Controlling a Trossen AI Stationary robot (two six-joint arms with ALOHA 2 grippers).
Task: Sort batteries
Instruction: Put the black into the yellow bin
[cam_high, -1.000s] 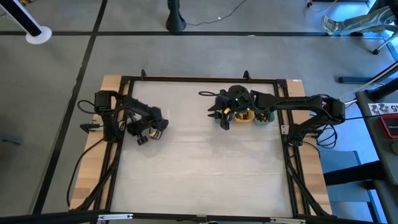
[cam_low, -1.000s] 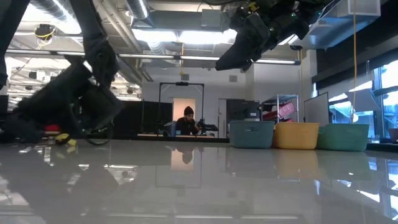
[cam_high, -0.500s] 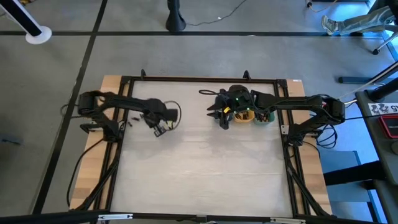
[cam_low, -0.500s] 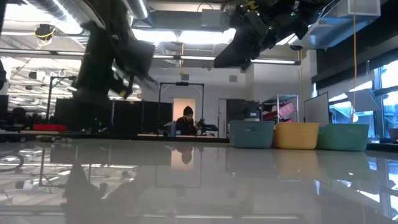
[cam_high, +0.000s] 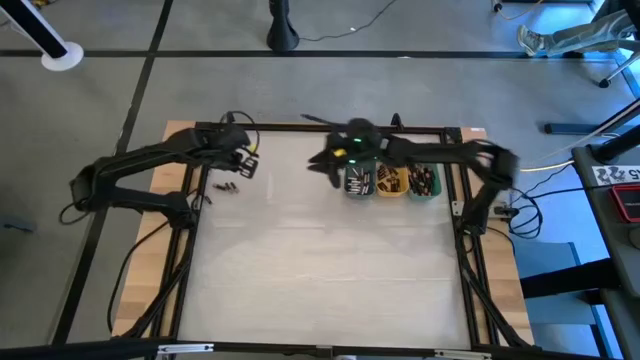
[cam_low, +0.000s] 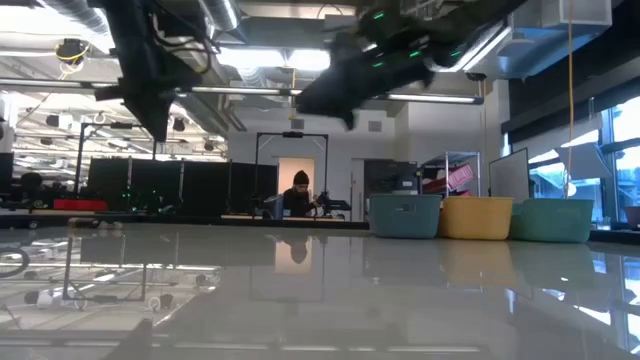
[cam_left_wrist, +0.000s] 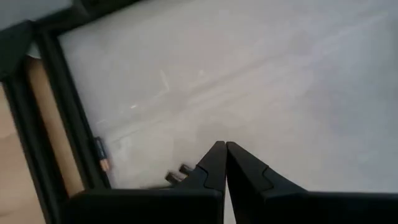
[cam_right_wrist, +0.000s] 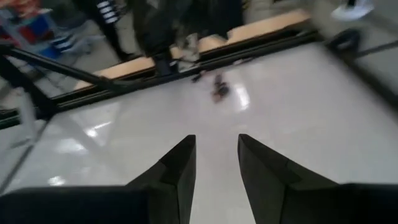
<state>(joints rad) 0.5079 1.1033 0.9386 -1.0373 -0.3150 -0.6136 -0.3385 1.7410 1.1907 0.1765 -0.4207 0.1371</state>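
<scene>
Batteries loose near bench far-left corner | left gripper pinched closed, empty, above them | right gripper parted, empty, beside trays

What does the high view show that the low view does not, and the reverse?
Only the high view shows what lies inside the three trays: batteries fill them. It also shows loose batteries near the table's left edge, below the left hand.

Only the low view shows the room behind the table, with a person seated in the distance, and the trays' side walls.

Both show the slate-blue, orange and green trays in a row, the white table and the two arms raised above it.
</scene>
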